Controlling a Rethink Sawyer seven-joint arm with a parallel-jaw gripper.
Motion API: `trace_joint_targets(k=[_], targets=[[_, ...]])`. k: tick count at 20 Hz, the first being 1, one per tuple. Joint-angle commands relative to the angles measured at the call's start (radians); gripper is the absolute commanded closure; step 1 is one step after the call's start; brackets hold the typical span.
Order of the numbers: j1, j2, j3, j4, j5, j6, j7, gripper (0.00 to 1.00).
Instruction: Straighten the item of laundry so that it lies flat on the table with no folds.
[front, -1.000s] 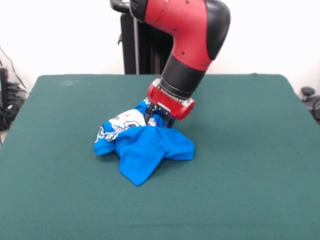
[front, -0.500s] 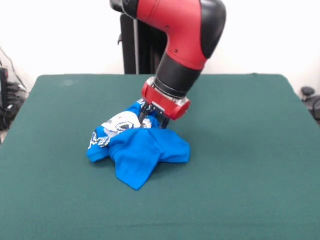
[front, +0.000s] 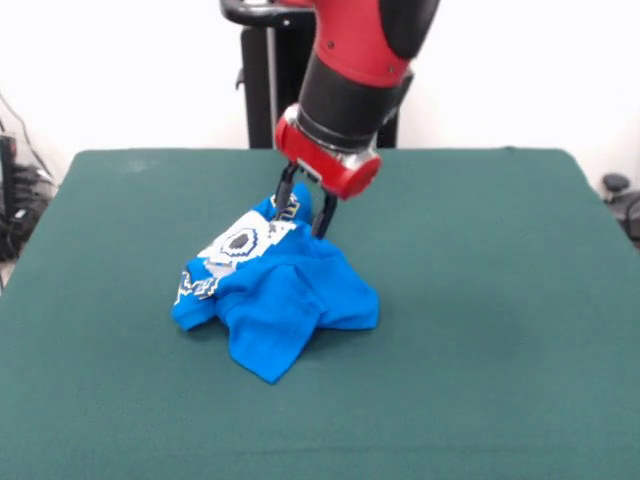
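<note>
Front view. The small bright blue short-sleeved T-shirt (front: 280, 290), printed in white and grey, is found crumpled in a heap on the dark green felt-covered surface (front: 480, 380), slightly toward 9 o'clock of the surface's centre. The black two-fingered end effector (front: 303, 212) of the red and black arm is positioned at the heap's 12 o'clock edge. Its two fingers are seen set apart, with a raised ridge of blue fabric between them; whether that fabric is actually pinched cannot be told.

Hazards, as judged. If the fabric is gripped through several layers, the whole bundle may be lifted or dragged as one mass and the folds retained. If only a thin edge is caught, slippage is to be expected. A pull toward 12 o'clock may roll the printed panel further under.

Orientation. No clear garment axis can be read, since collar and hem are hidden. The heap's longest extent is judged to run from 12 o'clock, at the end effector, to a pointed flap at 6 o'clock. The printed panel faces upward toward 10 o'clock.

No other view is provided.
</note>
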Motion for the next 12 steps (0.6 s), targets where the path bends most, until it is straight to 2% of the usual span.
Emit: trace_joint_targets(k=[1,4,12], targets=[[-0.042,-0.081,0.215,-0.061,0.026,0.182,-0.087,0.0],[-0.015,-0.019,0.184,-0.092,-0.001,0.038,0.002,0.0],[0.041,0.143,0.126,-0.177,-0.01,-0.15,0.127,0.0]])
